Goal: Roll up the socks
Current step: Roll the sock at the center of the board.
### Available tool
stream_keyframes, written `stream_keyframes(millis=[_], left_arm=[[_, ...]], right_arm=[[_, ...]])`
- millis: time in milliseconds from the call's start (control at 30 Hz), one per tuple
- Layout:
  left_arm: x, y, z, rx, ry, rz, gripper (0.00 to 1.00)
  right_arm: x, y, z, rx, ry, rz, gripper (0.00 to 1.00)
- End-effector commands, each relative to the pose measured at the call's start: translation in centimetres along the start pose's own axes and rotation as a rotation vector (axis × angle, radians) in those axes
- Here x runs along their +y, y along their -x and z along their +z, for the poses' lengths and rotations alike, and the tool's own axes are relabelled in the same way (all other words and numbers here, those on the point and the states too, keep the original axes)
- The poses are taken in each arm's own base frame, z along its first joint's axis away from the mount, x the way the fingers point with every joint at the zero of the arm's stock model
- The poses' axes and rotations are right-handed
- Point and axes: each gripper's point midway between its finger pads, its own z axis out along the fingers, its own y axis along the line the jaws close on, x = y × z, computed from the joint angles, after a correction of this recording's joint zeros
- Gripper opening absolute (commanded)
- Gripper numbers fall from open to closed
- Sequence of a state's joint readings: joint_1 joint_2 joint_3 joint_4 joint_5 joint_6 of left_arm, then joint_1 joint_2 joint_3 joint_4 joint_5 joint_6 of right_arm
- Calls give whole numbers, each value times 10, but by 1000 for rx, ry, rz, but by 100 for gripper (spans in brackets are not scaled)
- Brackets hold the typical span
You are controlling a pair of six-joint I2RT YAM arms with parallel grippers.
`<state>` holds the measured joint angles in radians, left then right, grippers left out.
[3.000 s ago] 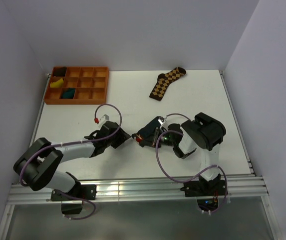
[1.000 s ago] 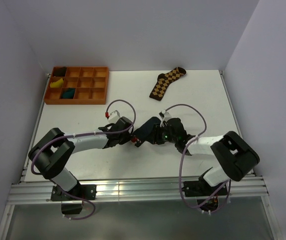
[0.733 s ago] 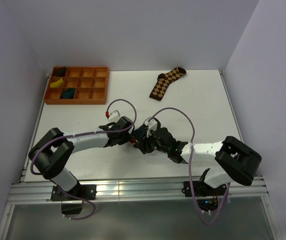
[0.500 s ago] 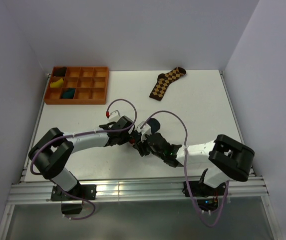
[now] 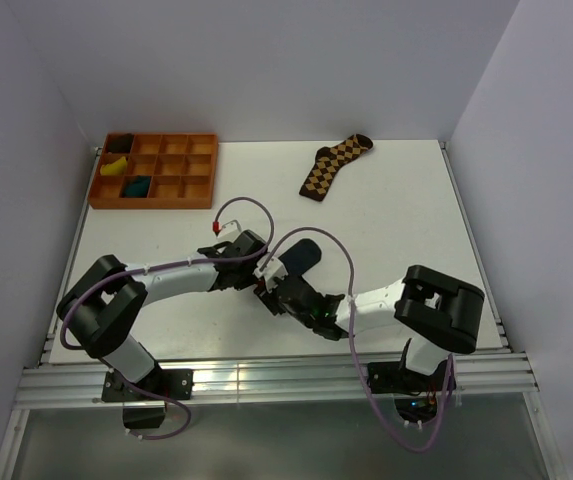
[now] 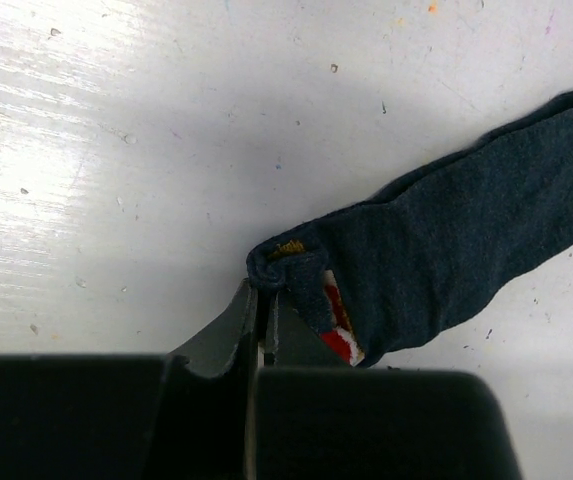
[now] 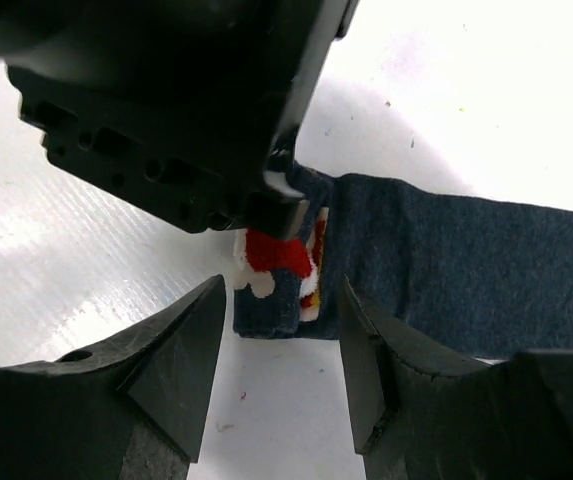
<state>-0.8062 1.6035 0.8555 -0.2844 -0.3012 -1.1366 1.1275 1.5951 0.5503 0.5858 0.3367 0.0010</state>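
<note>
Over in the far left corner of the white table (image 5: 416,220) sits an orange tray (image 5: 202,172) split into twelve small compartments, and only three of them hold anything. There is something dark in the far-left corner cell (image 5: 118,143), a yellow piece (image 5: 114,167) in the cell just in front of it, and a teal bundle (image 5: 138,185) in the nearest row, second cell from the left. A brown-and-yellow argyle sock (image 5: 334,166) lies flat close to the far edge, well apart from everything else. The dark blue sock (image 5: 302,252) lies stretched out near the middle of the table, a little toward the near side, well clear of every edge. Bare surface lies open to its right and beyond it, while plain walls close off the left, back and right sides. Both arms lie low and long across the table and meet at the sock's near-left end. The left arm bends out to the left from its base at the near left, then reaches to the right. The right arm doubles back from its base, its elbow (image 5: 440,305) out toward the right edge and its forearm reaching left. The left gripper (image 6: 263,295) has its jaws pressed together on a folded corner of the sock's hem, right beside the red-and-white patch (image 7: 276,262). The right gripper (image 7: 284,290) stands with its jaws apart, one finger (image 7: 191,365) on each side of that same patched end, gripping nothing, its tips just beside the left gripper's black body.
</note>
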Motion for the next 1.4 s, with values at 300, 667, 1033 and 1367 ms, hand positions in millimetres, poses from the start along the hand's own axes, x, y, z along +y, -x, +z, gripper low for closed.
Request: stream_keyframes(millis=[300,667,1033,1367], left_arm=[[-9,-7,1,36,-9,31,0],[-10,-10,2,49,-25,1,2],[3,-2,-1,34,-48,-115,17],[-6,15,-19,-14,-215,-297,58]], right_arm=[[25,-2,15,4,0,-89,54],[23,-17,17,32,-29,-24,13],[6,-33,6,89,84,260,0],[-10,-41,1,153,213,530,0]])
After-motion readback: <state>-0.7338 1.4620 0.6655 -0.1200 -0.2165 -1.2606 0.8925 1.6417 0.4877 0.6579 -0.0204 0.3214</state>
